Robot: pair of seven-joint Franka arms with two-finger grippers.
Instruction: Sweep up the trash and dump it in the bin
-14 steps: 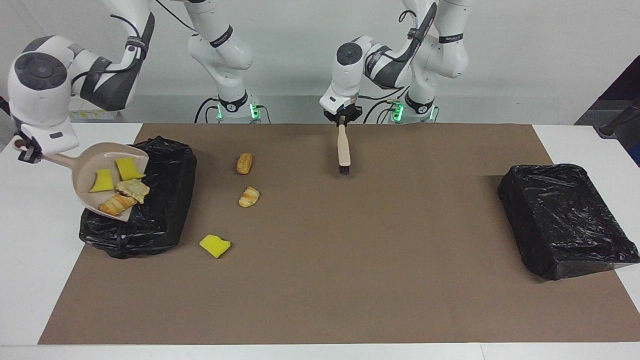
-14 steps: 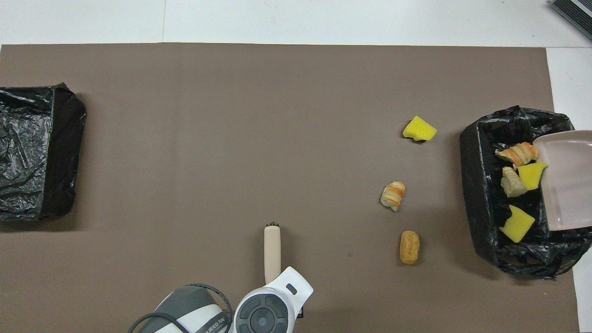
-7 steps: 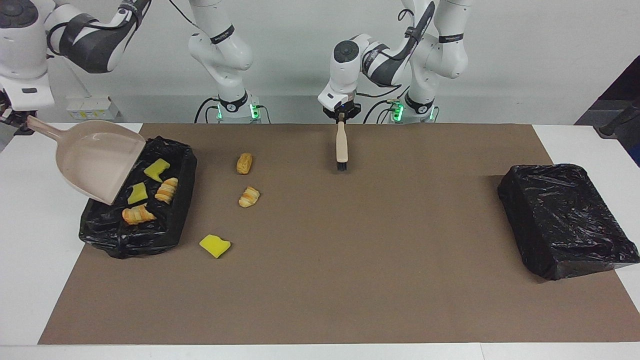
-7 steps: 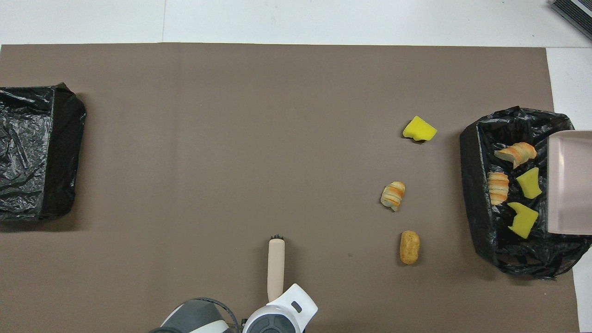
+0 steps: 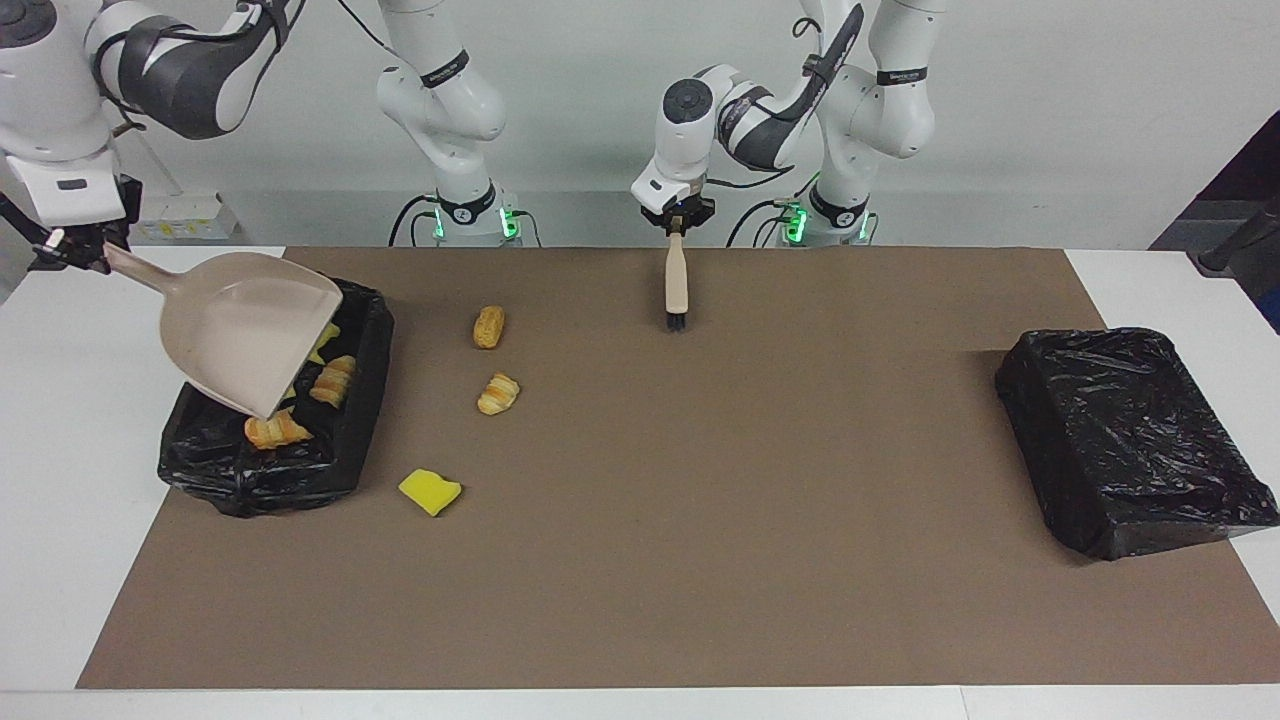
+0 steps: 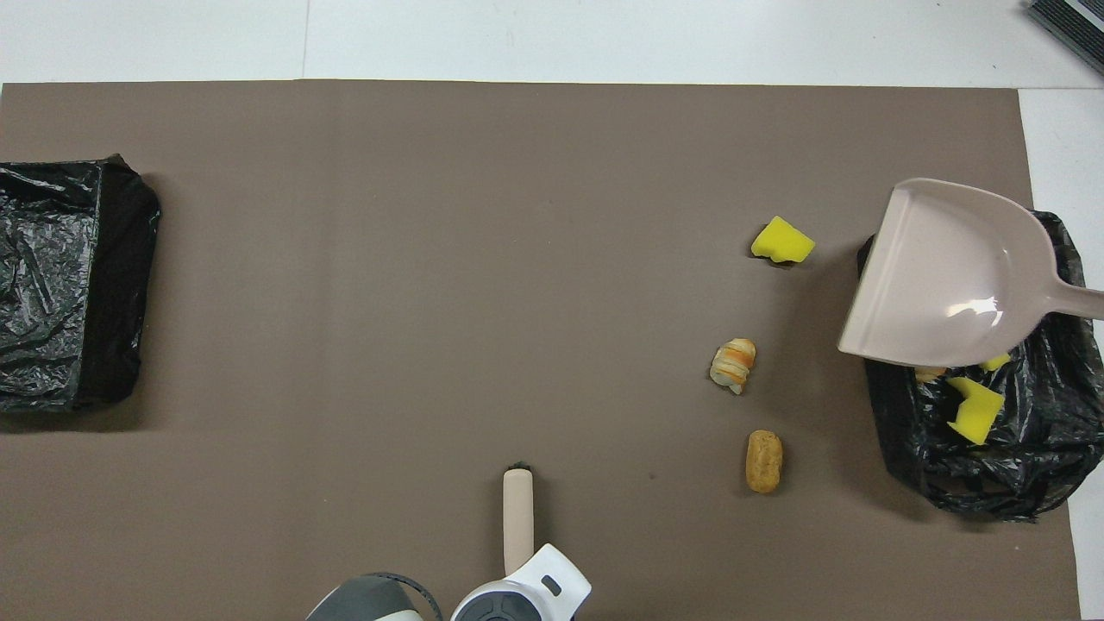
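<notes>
My right gripper (image 5: 72, 250) is shut on the handle of the beige dustpan (image 5: 250, 330), which hangs empty and tilted over the black-lined bin (image 5: 300, 482) at the right arm's end; in the overhead view the dustpan (image 6: 949, 276) covers about half of the bin (image 6: 992, 483). In the bin lie croissant pieces (image 5: 275, 430) and a yellow sponge chunk (image 6: 975, 410). On the mat beside the bin lie a yellow sponge (image 5: 430, 492), a croissant (image 5: 498, 393) and a bread roll (image 5: 488, 326). My left gripper (image 5: 677, 222) is shut on the brush (image 5: 676, 290), bristles down over the mat.
A second black-lined bin (image 5: 1130, 440) stands at the left arm's end of the brown mat, also in the overhead view (image 6: 52, 285). White table shows around the mat's edges.
The dustpan tipped its trash into the bin, then swung out over the bin toward the mat's middle. The brush drew back a little toward the robots.
</notes>
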